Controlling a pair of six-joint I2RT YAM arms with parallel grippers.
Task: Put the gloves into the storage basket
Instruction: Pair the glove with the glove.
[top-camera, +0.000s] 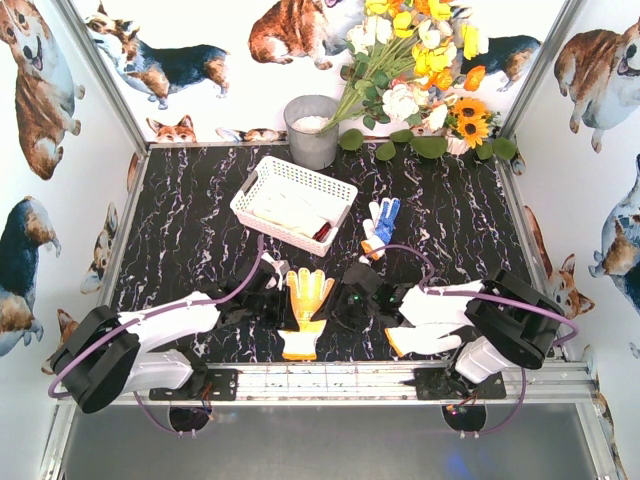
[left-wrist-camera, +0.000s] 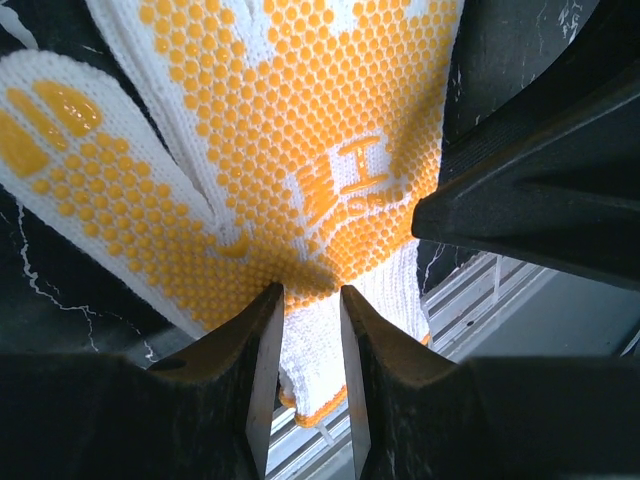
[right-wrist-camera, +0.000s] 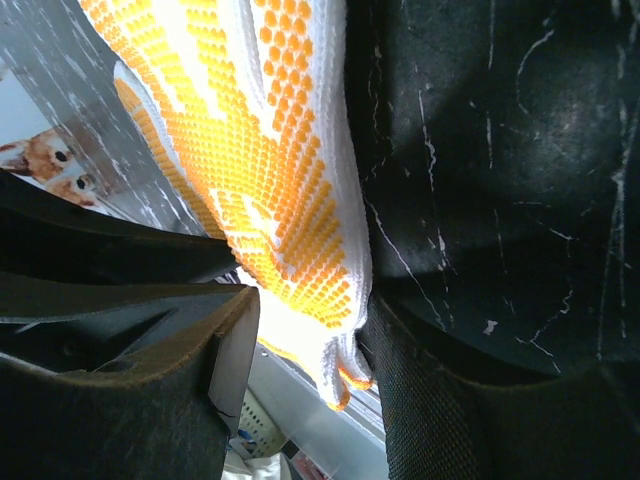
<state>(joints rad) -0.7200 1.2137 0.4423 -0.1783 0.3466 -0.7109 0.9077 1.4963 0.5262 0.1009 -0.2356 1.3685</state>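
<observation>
A white glove with orange dots (top-camera: 305, 300) lies palm up near the front edge, between my two grippers. My left gripper (top-camera: 272, 296) is shut on its white cuff; in the left wrist view (left-wrist-camera: 305, 295) the fingers pinch the cuff below the dotted palm (left-wrist-camera: 300, 130). My right gripper (top-camera: 352, 300) is open around the same glove (right-wrist-camera: 280, 170), whose cuff touches one finger (right-wrist-camera: 420, 400). The white lattice basket (top-camera: 262, 176) sits behind and holds cream gloves (top-camera: 285, 210). A white and blue glove (top-camera: 380, 220) lies right of the basket.
A grey metal bucket (top-camera: 312, 130) and a bunch of flowers (top-camera: 420, 70) stand at the back. Another white glove with an orange cuff (top-camera: 405, 343) lies under my right arm. A metal rail (top-camera: 330, 380) runs along the near edge.
</observation>
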